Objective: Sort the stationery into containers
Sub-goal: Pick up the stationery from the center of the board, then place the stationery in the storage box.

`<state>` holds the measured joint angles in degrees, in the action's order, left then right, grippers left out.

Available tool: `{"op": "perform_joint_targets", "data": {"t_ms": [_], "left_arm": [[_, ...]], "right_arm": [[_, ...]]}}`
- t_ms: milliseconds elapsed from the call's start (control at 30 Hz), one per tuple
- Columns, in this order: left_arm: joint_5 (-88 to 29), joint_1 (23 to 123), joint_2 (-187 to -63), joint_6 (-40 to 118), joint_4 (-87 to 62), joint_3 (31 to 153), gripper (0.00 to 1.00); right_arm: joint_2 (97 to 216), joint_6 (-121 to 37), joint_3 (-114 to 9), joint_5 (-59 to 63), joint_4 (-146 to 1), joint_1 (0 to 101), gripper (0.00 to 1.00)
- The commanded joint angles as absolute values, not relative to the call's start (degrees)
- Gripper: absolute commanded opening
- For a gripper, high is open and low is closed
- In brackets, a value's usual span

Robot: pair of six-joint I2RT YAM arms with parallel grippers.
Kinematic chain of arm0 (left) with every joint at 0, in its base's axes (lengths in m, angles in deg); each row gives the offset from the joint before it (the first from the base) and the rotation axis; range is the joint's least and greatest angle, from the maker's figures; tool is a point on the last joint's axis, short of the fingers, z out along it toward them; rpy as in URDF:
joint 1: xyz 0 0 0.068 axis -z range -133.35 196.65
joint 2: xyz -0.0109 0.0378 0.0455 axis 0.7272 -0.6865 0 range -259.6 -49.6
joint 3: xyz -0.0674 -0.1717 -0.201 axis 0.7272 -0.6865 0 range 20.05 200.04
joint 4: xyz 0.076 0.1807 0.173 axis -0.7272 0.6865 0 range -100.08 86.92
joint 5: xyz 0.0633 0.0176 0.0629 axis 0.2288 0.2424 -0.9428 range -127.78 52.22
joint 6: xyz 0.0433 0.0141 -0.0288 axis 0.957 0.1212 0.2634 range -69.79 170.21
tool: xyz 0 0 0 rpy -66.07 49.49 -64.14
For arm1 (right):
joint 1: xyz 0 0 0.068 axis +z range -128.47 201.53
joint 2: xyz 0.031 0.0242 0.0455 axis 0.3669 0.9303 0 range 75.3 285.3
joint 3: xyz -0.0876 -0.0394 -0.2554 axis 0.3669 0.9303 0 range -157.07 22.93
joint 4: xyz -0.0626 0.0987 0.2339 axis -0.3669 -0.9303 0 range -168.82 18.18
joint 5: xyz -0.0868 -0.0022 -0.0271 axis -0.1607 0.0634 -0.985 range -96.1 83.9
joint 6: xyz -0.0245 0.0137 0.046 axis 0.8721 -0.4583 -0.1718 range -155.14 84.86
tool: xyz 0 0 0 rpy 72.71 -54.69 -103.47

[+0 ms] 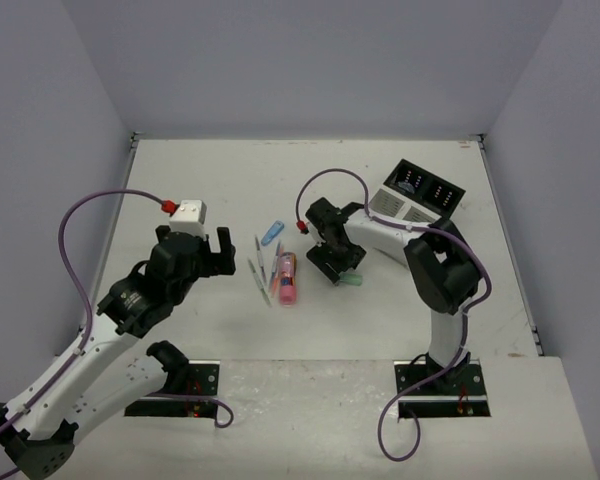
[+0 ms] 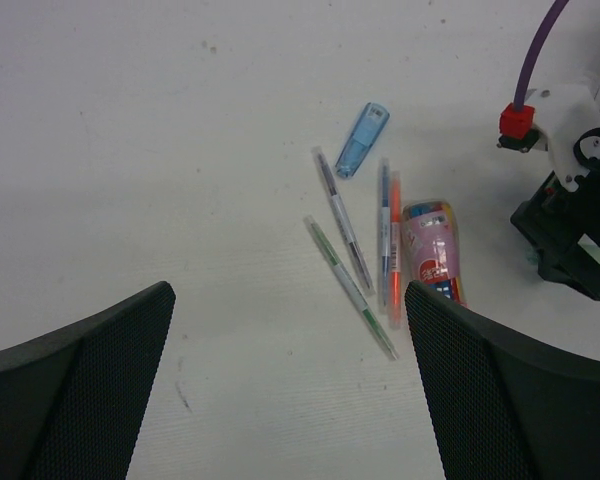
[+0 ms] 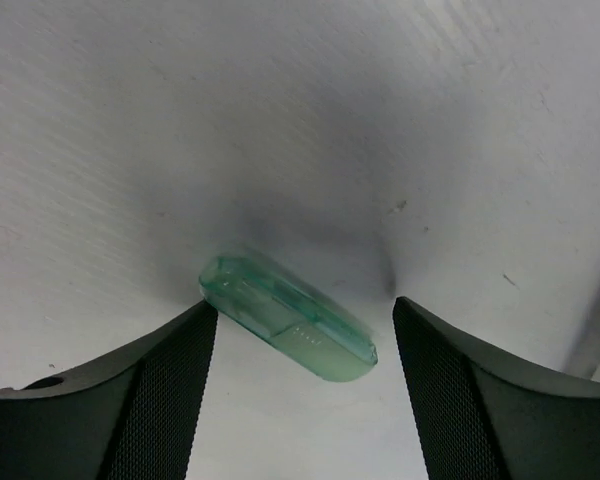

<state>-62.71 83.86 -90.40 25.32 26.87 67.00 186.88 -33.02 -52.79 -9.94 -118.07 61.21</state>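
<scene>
Table [image 1: 180,180] with the organizer [image 1: 423,192] at its far right corner; left gripper [image 2: 288,292] spread wide, hovering near the pens [image 2: 343,222]; right gripper [image 3: 305,302] spread astride the green capsule [image 3: 280,312], which lies slantwise on the table; closing on that slant may spin or squirt the slick capsule loose; organizer cells too small to read; pad contact cannot be told.
</scene>
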Motion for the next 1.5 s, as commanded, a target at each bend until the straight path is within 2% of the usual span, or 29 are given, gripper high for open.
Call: {"op": "perform_joint_targets", "data": {"t_ms": [0,67,167,500,600,667,767,867,1000,1267,1467], "left_arm": [[-63.18,83.91,-89.90,26.31,24.64,66.52,1.00],[-63.18,83.91,-89.76,26.31,24.64,66.51,1.00],[-63.10,83.83,-89.41,26.31,24.58,66.48,1.00],[-63.54,83.83,-88.81,26.22,24.72,66.45,1.00],[-63.51,83.88,-88.53,26.22,24.72,66.45,1.00],[-63.53,83.83,-88.44,26.22,24.72,66.45,1.00],[-63.17,83.84,-88.16,26.22,24.55,66.36,1.00],[-62.47,83.83,-87.83,26.40,24.28,66.19,1.00],[-61.82,83.83,-87.75,26.64,23.96,66.11,1.00],[-60.52,83.91,-88.47,27.12,23.55,65.92,1.00],[-59.96,83.91,-88.85,27.36,23.23,65.84,1.00]], "right_arm": [[188.64,-31.38,-54.03,-7.00,-118.25,61.20,0.46],[188.50,-31.56,-54.24,-7.45,-118.32,61.40,0.31],[185.22,-31.77,-54.00,-8.27,-116.65,62.25,0.00],[162.11,-37.72,-50.98,-12.86,-106.79,60.71,0.00],[157.52,-41.20,-51.89,-13.05,-106.45,56.94,0.00],[154.40,-45.38,-53.01,-13.85,-105.91,50.69,0.00],[152.39,-49.82,-53.62,-20.82,-104.16,42.52,0.00],[152.93,-54.07,-54.02,-26.93,-101.23,34.52,0.00],[157.71,-57.78,-57.06,-32.04,-99.12,29.33,0.00],[166.51,-58.72,-60.90,-39.01,-94.94,25.97,0.00],[168.67,-57.47,-58.01,-37.27,-91.19,24.95,0.04]]}}
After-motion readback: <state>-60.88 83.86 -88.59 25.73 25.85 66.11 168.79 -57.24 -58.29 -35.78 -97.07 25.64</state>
